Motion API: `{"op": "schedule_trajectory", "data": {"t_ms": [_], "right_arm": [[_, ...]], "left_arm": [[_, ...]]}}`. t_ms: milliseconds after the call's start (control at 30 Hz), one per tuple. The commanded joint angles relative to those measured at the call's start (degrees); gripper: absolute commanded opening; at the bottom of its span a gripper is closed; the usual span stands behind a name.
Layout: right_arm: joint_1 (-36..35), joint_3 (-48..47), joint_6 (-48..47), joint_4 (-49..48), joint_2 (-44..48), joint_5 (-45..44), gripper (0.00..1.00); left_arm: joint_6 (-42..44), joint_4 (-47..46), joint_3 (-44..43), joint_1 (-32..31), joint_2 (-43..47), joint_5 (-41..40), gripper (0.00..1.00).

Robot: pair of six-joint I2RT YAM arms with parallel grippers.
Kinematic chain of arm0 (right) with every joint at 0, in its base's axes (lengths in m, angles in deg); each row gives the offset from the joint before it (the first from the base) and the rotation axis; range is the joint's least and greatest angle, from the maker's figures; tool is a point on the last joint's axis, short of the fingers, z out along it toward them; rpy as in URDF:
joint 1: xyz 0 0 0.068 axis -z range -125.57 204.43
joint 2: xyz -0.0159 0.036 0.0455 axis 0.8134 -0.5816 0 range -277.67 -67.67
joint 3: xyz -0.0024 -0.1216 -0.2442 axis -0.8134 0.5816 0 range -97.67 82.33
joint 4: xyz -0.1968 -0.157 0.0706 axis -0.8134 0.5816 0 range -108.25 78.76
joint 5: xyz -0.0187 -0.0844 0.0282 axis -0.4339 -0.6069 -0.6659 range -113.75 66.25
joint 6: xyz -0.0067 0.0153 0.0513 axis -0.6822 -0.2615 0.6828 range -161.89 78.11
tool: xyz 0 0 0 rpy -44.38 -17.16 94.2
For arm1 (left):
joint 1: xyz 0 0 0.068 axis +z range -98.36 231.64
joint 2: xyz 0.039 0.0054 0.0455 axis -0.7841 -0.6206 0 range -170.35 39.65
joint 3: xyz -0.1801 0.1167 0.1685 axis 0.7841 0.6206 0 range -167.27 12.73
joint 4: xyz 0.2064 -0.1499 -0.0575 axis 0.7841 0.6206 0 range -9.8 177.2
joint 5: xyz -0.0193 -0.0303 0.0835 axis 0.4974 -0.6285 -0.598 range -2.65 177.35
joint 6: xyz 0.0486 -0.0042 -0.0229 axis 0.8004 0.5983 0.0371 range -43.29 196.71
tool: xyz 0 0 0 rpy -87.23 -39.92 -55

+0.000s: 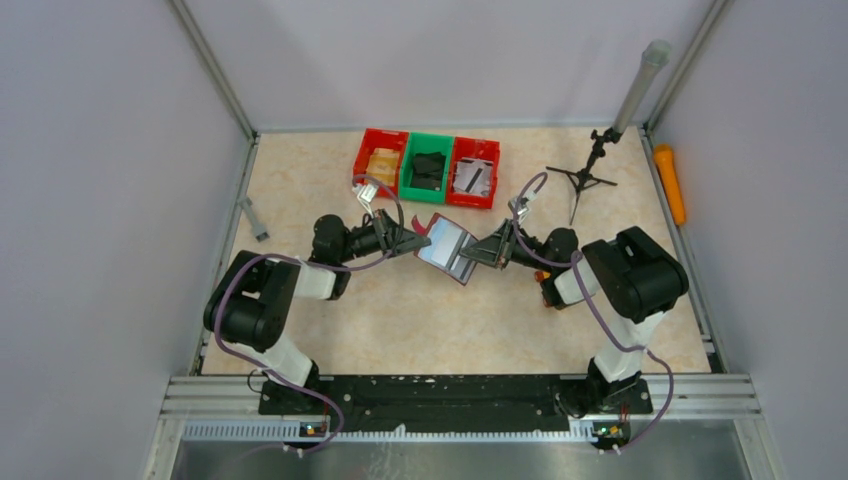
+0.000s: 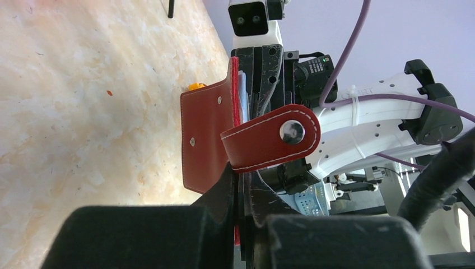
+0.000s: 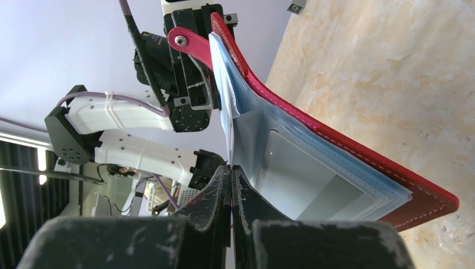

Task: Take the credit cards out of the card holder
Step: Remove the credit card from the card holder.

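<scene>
The maroon card holder (image 1: 447, 247) hangs open above the table's middle, held between both grippers, with its silvery-blue sleeves facing up. My left gripper (image 1: 415, 240) is shut on the holder's left cover. In the left wrist view (image 2: 241, 185) the cover (image 2: 204, 140) and its clasp strap (image 2: 271, 137) rise beyond the fingers. My right gripper (image 1: 483, 250) is shut on a thin inner sleeve edge in the right wrist view (image 3: 231, 171). I cannot tell whether a card is in the pinch. A grey card (image 3: 313, 179) shows inside the sleeves, against the red cover (image 3: 358, 151).
Three bins stand at the back: red (image 1: 380, 160), green (image 1: 428, 168), red (image 1: 474, 172), each holding items. A small tripod stand (image 1: 590, 175) is at the back right, with an orange object (image 1: 669, 183) along the right wall. A grey tool (image 1: 254, 218) lies at the left.
</scene>
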Motion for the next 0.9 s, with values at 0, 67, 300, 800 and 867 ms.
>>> {"op": "schedule_trajectory", "data": {"t_ms": [0,67,300,800,867], "right_arm": [[0.66,0.60,-0.26,-12.87,-0.36,-0.09,0.00],[0.64,0.63,-0.26,-12.87,-0.23,-0.02,0.00],[0.68,0.60,-0.22,-12.74,-0.40,-0.18,0.00],[0.67,0.53,-0.09,-12.91,-0.28,0.11,0.00],[0.72,0.55,-0.09,-12.87,-0.27,0.10,0.00]], "left_arm": [[-0.33,-4.37,0.39,0.67,-0.44,0.49,0.00],[-0.50,-4.50,0.22,0.65,-0.82,0.76,0.00],[-1.02,-7.00,0.91,0.42,-0.93,0.87,0.35],[3.85,2.09,-2.45,-3.04,-2.10,0.81,0.48],[3.61,2.13,-2.87,-3.04,-2.88,1.16,0.37]]}}
